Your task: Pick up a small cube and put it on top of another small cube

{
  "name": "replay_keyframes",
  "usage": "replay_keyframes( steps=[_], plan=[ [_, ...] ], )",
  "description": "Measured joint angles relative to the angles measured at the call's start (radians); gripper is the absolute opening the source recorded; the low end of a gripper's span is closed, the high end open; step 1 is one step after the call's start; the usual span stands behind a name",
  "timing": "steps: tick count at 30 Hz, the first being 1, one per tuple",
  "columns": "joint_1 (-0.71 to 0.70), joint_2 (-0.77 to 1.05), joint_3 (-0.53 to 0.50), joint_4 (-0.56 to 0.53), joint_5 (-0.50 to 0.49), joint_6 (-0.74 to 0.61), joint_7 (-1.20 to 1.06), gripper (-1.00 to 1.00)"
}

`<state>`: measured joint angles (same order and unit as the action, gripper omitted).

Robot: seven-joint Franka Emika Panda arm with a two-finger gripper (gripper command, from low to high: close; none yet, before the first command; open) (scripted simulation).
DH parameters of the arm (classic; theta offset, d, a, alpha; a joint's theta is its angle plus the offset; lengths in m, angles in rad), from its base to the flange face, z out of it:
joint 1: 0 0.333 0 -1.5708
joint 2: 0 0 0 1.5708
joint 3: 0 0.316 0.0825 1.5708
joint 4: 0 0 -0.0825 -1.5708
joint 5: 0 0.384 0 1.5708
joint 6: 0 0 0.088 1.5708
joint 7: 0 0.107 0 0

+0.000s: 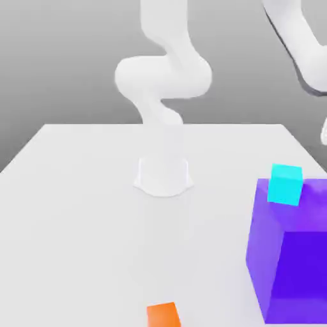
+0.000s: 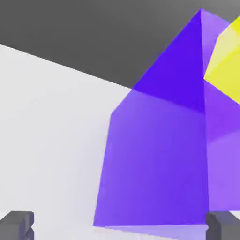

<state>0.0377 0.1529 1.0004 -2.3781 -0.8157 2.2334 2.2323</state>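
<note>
On the purple block, a bright cyan cube; jaws apart.

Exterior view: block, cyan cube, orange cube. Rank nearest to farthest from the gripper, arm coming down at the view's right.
From the gripper, as judged by eye:
1. Block: runs to the exterior view's right edge.
2. Cyan cube: on the block's top, toward the exterior view's left.
3. Orange cube: on the table, well to the exterior view's left.
</note>
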Motion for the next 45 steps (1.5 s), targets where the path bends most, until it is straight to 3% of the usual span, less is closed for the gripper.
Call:
replay_keyframes(
  steps=[20,25,43,44,45],
  plan=[
    [-0.308,-0.087,0.053,-0.441,0.599,0.608,-0.1,0.0],
    [-0.255,-0.037,-0.036,-0.436,0.494,0.654,-0.011,0.0],
    [0.176,0.184,-0.586,-0.344,-0.053,0.747,0.403,0.0],
    [0.198,0.195,-0.614,-0.338,-0.082,0.75,0.425,-1.0],
    [0.198,0.195,-0.614,-0.338,-0.082,0.75,0.425,-1.0]
  ],
)
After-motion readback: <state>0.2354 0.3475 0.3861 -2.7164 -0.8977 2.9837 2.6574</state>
